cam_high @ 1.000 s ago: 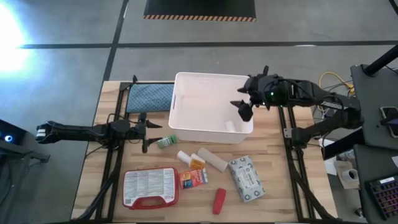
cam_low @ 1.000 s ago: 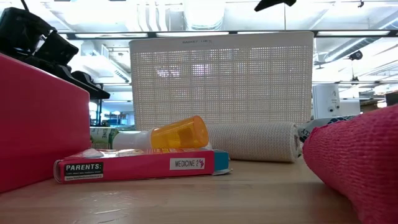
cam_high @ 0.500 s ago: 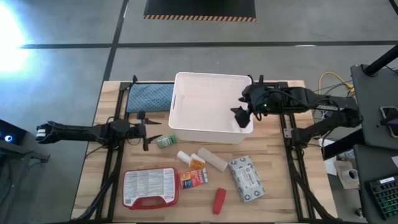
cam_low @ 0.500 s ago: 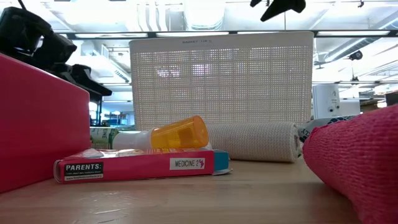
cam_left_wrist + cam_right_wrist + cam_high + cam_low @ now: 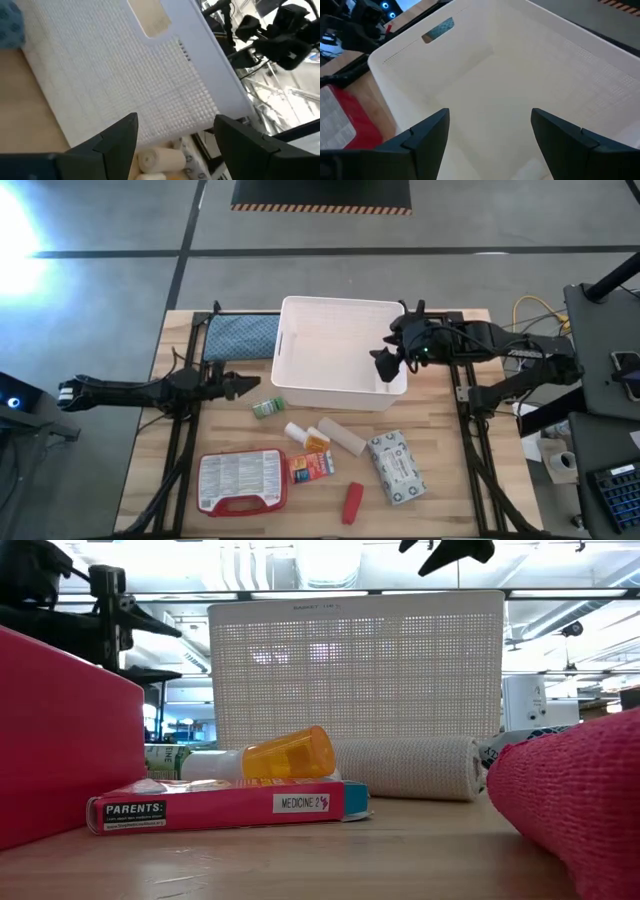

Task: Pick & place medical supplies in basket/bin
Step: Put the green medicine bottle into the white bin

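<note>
Now your right gripper [image 5: 385,366] hovers, fingers spread and empty, over the bin [image 5: 300,385] at frame centre. Your left gripper [image 5: 243,387], fingers apart, sits beside the green bottle [image 5: 267,408], lower left of the bin; probably close on that next.

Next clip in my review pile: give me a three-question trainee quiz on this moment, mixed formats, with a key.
1. True or false: the right gripper hangs over the white bin, fingers apart and empty.
2. Multiple choice: which supply lies nearest the left gripper? A) green bottle B) red tube C) grey-white soft pack
3. Fill in: the blue-grey cloth lies beside the bin's ____ side in the high view.

Key: 1 true; 2 A; 3 left.
</note>
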